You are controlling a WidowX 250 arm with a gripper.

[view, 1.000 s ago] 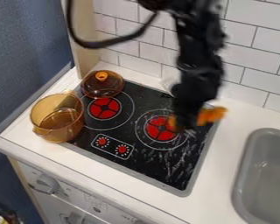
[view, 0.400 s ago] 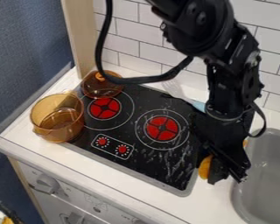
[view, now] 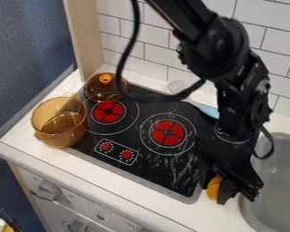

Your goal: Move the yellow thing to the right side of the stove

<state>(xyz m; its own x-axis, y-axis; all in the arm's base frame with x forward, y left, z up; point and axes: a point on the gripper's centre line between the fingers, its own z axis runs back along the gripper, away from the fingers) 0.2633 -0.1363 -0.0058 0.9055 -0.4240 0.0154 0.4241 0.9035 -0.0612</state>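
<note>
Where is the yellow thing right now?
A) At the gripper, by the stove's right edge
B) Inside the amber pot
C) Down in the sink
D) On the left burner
A: the yellow thing shows at the gripper, beside the right edge of the stove.

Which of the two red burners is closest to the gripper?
The burner farther from the amber pot, on the gripper's side of the stove. The other burner sits beside the pot and lid.
</note>
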